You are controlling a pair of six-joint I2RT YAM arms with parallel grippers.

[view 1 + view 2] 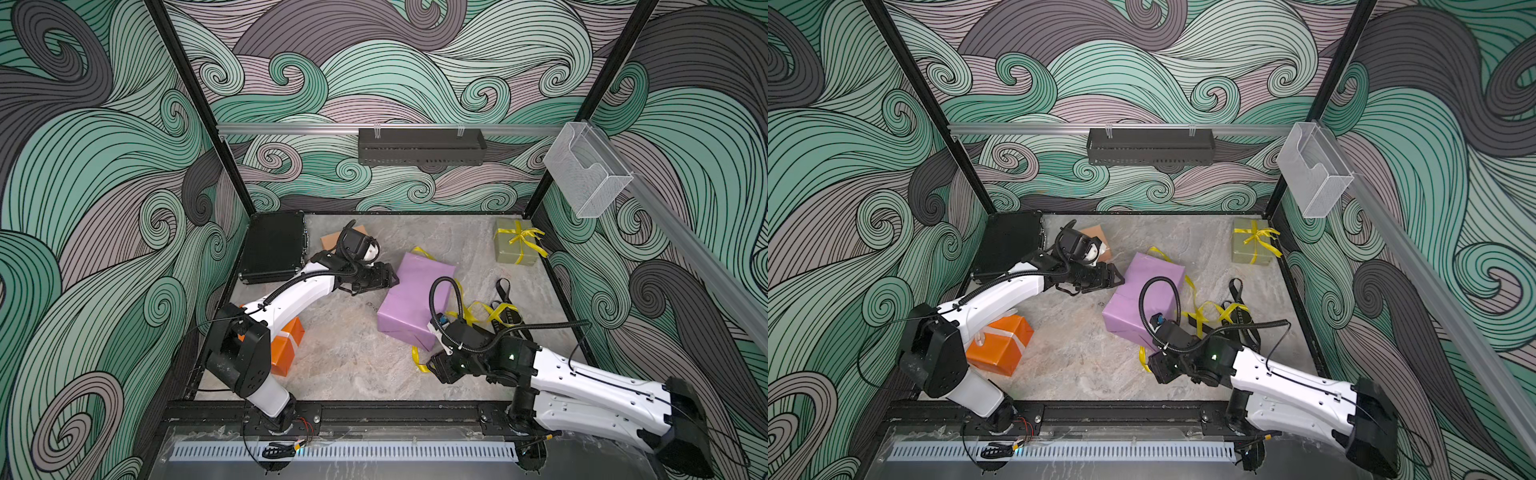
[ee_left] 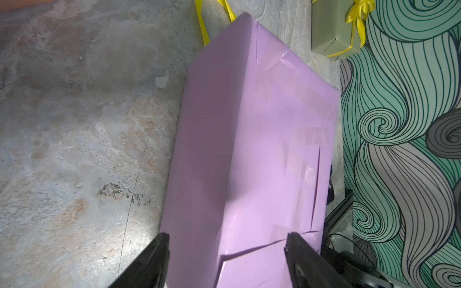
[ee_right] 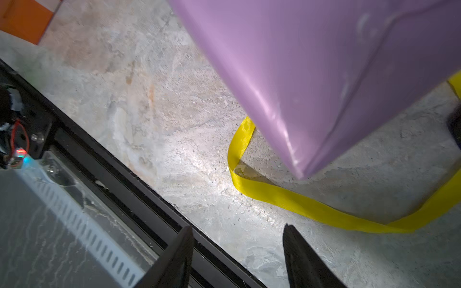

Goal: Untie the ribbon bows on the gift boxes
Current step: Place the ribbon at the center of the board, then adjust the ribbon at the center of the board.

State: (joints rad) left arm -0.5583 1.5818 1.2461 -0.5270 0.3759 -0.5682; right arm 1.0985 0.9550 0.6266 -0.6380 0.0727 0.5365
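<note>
Both stand spread and empty: left gripper (image 1: 390,280) should brace the purple box (image 1: 415,291), right gripper (image 3: 237,228) pinch the ribbon (image 3: 299,204) beside it.

Both top views look steeply down from above the near edge of the worktop (image 1: 345,357) toward the back wall (image 1: 374,62), sharing everything. Both wrist cameras sit close, sharing the purple gift box (image 2: 249,149).

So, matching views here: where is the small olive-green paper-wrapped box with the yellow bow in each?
Top views: olive-green box at the far right corner, both.
Left wrist: olive-green box past the large purple paper-wrapped box, by the wall.
Right wrist: not in it.
Shared landmark: purple box, all four views.
</note>
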